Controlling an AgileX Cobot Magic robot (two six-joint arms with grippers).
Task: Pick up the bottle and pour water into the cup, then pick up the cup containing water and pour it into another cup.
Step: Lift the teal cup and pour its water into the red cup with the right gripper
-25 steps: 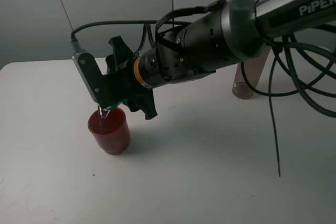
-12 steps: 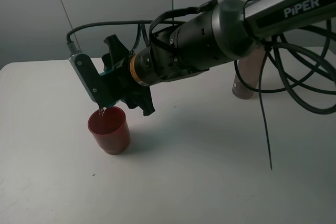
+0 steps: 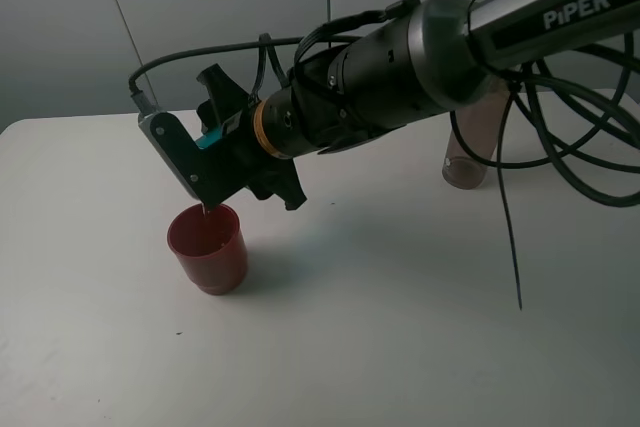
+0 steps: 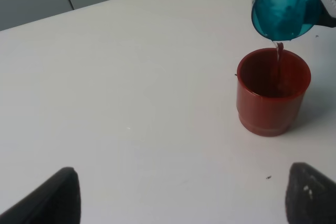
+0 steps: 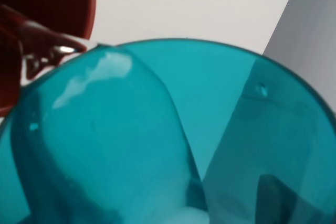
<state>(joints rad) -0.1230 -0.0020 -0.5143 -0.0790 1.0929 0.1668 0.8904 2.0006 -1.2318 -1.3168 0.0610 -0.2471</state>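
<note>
My right gripper [image 3: 205,172] reaches across to the left and is shut on the teal-blue cup [image 3: 208,136], tipped mouth-down over the dull-red cup [image 3: 207,247]. A thin stream of water falls from the teal rim into the red cup [image 4: 273,95]. The left wrist view shows the tilted teal cup [image 4: 283,9] just above it. In the right wrist view the teal cup [image 5: 157,140] fills the frame, with the red cup's rim [image 5: 47,3] beyond it. The grey-brown bottle [image 3: 468,152] stands at the back right, partly hidden by the arm. My left gripper [image 4: 184,203] is open and empty, well short of the cups.
The white table [image 3: 400,327] ends at a grey wall at the back. Black cables [image 3: 560,167] hang from the right arm over the table's right side near the bottle.
The right gripper has shifted slightly and tipped the teal cup further. The stream into the red cup has thinned. The red cup and the bottle have not moved.
</note>
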